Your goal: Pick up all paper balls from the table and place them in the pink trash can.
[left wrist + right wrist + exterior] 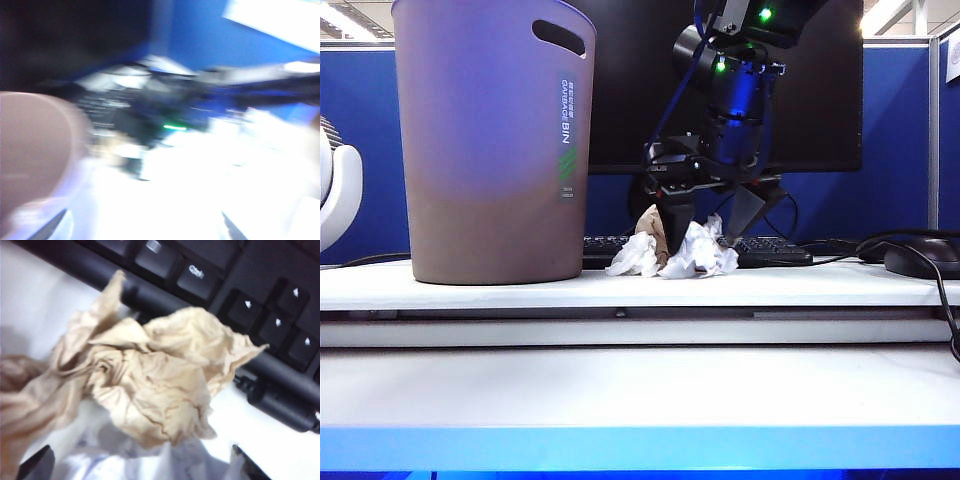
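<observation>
Right pincer open wide, straddling paper balls at 3 o'clock of pink trash can. Tan wad: light, soft, springy; pinch across bulk. Left pincer open, view blurred.

Low, level exterior camera faces the bench edge-on, near the pink trash can. Right wrist camera looks down, close on crumpled paper balls beside the keyboard, shared with the exterior; left wrist view is blurred.

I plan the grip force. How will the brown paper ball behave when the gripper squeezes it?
The brown paper ball looks loosely crumpled, so it will probably crush and feel very light. Its jagged flaps should stop rolling. The open right gripper straddles the pile; white paper balls may snag.
</observation>
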Motion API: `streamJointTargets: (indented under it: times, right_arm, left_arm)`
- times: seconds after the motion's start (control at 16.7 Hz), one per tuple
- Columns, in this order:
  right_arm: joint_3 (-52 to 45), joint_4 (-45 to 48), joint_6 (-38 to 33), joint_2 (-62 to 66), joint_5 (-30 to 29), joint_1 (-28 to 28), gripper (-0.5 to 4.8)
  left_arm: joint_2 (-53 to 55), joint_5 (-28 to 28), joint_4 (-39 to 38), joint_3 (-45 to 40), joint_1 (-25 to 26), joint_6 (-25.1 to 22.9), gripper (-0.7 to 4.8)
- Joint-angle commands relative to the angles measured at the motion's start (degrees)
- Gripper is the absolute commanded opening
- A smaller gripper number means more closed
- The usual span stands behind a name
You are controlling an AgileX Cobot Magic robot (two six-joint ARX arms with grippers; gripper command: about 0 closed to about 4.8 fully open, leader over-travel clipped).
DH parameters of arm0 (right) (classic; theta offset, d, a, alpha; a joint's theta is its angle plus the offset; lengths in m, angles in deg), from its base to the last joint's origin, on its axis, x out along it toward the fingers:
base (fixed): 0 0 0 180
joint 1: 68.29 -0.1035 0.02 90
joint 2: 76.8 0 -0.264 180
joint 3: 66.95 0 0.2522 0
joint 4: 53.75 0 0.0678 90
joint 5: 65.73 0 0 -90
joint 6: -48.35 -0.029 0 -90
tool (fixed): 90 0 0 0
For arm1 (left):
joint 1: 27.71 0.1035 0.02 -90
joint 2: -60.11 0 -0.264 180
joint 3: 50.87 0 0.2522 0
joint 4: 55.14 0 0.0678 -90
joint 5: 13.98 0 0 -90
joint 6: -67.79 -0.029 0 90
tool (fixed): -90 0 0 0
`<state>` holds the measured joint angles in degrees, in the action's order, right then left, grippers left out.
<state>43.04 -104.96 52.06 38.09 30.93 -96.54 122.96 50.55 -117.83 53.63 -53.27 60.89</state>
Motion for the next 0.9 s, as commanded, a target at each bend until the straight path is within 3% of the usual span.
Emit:
streamJointTargets:
  times: [0.06,0.12,0.18,0.24,0.3,0.42,0.48,0.84,0.9]
  right_arm:
    - [0.24,0.0,-2.84,1.16,0.83,-0.13,4.79]
    - [0.22,-0.46,-3.15,1.57,0.72,-0.15,4.79]
    - [0.2,-0.7,-3.34,2.01,0.76,-0.15,4.31]
    - [0.2,-0.83,-3.39,2.25,0.76,-0.15,3.26]
    - [0.2,-0.7,-3.39,2.29,0.79,-0.15,1.31]
    - [0.28,-0.15,-3.39,2.23,0.79,-0.15,0.18]
    - [0.35,-0.2,-3.34,2.14,0.81,-0.15,-0.06]
    - [0.44,0.57,-2.1,-4.76,0.57,-0.15,-0.06]
    - [0.44,4.33,-1.97,-9.03,-6.56,-0.15,-0.06]
  left_arm:
    - [-0.28,-4.35,-2.34,0.22,0.0,0.31,3.72]
    - [-0.28,-4.35,-3.45,0.22,0.0,0.33,3.72]
    - [-0.28,-4.37,-4.74,0.22,0.0,0.31,3.72]
    - [-0.28,-4.35,-5.7,0.22,0.0,0.24,3.72]
    - [-0.28,-4.37,-7.23,0.22,0.0,-0.13,3.72]
    - [-0.28,-4.37,-7.3,0.22,0.0,-0.11,3.72]
    - [-0.28,-4.37,-7.17,0.22,0.0,-0.13,3.72]
    - [-0.28,-4.22,-7.15,0.22,0.0,-0.22,3.72]
    - [-0.28,-4.13,-7.15,0.22,0.0,-0.37,3.71]
